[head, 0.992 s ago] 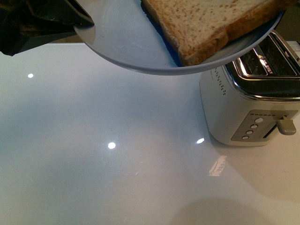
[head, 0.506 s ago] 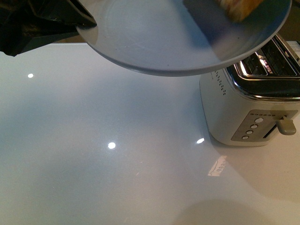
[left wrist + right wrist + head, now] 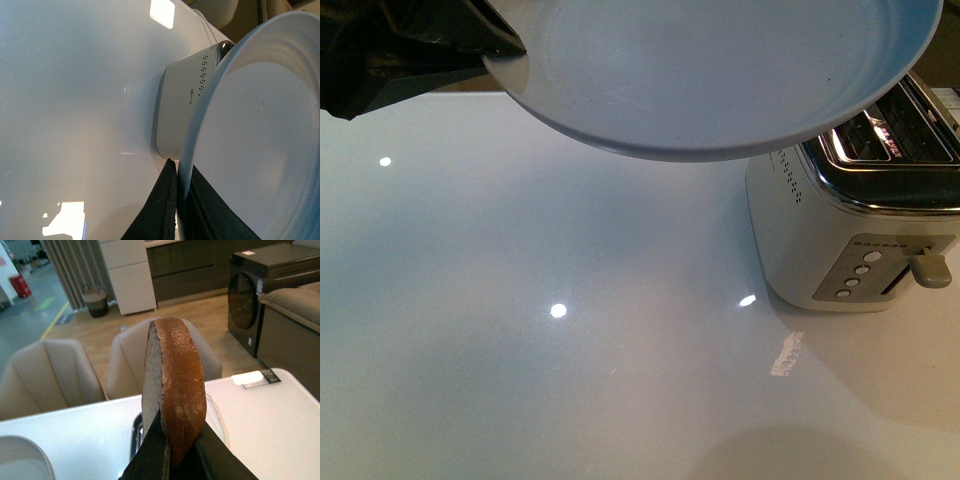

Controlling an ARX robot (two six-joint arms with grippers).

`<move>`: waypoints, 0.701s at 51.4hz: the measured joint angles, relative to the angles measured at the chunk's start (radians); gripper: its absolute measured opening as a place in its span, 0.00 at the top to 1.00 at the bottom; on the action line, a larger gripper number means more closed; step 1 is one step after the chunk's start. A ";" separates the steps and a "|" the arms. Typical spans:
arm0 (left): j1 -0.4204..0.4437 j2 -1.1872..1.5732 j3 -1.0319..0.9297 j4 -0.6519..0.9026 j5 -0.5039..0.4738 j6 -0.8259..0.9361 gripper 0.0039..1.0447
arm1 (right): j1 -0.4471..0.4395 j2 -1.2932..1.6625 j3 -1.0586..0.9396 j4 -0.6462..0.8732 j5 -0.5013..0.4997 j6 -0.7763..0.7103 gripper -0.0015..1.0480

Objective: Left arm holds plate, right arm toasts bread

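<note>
A glossy white tabletop (image 3: 570, 380) fills the front view, dotted with 3 reflected lights. Above it, the pale grey-blue plate (image 3: 720, 70) is held in the air, tilted, its far edge overlapping the cream toaster (image 3: 850, 230), which stands on the tabletop at right with a chrome top, 4 round buttons and a side lever. The left gripper (image 3: 180, 167) is clamped on the plate's rim, 1 dark finger on each face. The bread (image 3: 175, 385) is in the right gripper (image 3: 182, 440), pinched at its lower edge and standing upright, brown crust towards the wrist camera, high over the tabletop with beige chairs (image 3: 45, 375) beyond.
</note>
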 joint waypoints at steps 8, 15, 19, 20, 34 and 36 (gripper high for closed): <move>0.000 0.000 0.000 0.000 0.000 0.000 0.97 | 0.009 0.072 -0.053 0.066 0.029 -0.042 0.97; 0.000 0.000 0.000 0.000 0.000 0.000 0.97 | 0.023 0.153 -0.076 0.138 0.039 -0.062 0.97; 0.000 0.000 0.000 0.000 0.000 0.000 0.97 | 0.030 0.201 -0.080 0.176 0.039 -0.069 0.97; 0.000 0.000 0.000 0.000 0.000 0.000 0.97 | 0.033 0.216 -0.080 0.186 0.039 -0.072 0.97; 0.000 0.000 0.000 0.000 0.000 0.000 0.97 | 0.054 0.389 -0.078 0.289 0.054 -0.110 0.97; 0.000 0.000 0.000 0.000 0.000 0.000 0.97 | 0.055 0.411 -0.075 0.294 0.055 -0.113 0.97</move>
